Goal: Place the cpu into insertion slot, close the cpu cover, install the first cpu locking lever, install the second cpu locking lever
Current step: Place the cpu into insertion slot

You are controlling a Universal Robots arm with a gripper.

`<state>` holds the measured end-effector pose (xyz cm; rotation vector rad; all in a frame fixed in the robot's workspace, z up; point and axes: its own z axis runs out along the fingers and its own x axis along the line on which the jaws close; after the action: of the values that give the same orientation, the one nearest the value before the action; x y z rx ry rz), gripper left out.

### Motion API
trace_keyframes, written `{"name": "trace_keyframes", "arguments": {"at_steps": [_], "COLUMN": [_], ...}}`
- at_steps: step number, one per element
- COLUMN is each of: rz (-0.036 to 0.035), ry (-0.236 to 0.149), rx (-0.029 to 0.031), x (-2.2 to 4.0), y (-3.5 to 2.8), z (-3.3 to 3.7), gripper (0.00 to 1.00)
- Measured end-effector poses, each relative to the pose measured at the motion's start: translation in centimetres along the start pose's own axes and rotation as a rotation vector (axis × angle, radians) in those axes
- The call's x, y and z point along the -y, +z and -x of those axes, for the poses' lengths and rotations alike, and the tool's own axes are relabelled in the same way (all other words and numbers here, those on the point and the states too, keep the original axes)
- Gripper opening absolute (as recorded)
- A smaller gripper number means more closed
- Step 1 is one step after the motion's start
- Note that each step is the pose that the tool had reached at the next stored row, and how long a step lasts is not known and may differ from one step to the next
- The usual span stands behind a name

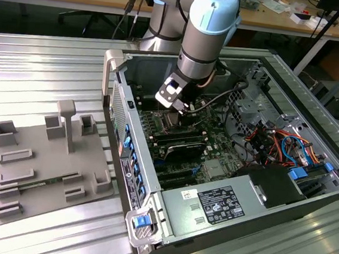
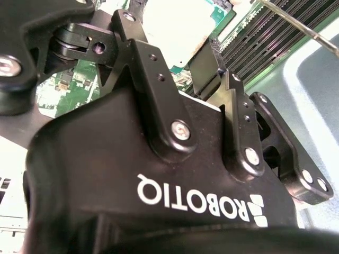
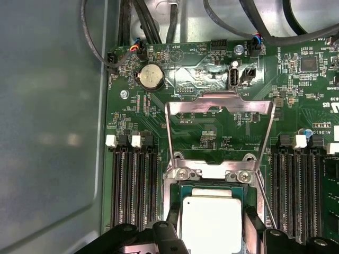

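1 robot arm [image 1: 205, 40] reaches down into an open computer case [image 1: 120, 104] lying on the ribbed metal worktop [image 1: 42, 73]. A grey fixture tray [image 1: 40, 162] sits right beside it on the exterior view's left. The tool [image 1: 180, 108] hangs just over the green motherboard [image 1: 158, 123] in the far half of the case.

In the first wrist view the cpu [image 3: 212, 217] sits within the insertion slot [image 3: 212, 172]. The black fingers [image 3: 254, 233] are parted to its width and pressed against 2 opposite edges, gripping it. The cpu cover [image 3: 220, 103] stands raised on its hinge, with the board showing through its cut-out centre. Memory slots [image 3: 132, 185] flank the socket on 2 sides, and a coin battery [image 3: 151, 78] lies beyond the cover.
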<state>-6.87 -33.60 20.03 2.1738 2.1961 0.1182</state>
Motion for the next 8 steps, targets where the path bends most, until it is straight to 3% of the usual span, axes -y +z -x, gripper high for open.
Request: {"name": "trace_keyframes", "arguments": {"at_steps": [8], "rz": [0.0001], "ry": [0.000], "rx": [0.0000], "x": [0.10], "y": [0.15], "z": [0.00], "gripper": [0.55]}}
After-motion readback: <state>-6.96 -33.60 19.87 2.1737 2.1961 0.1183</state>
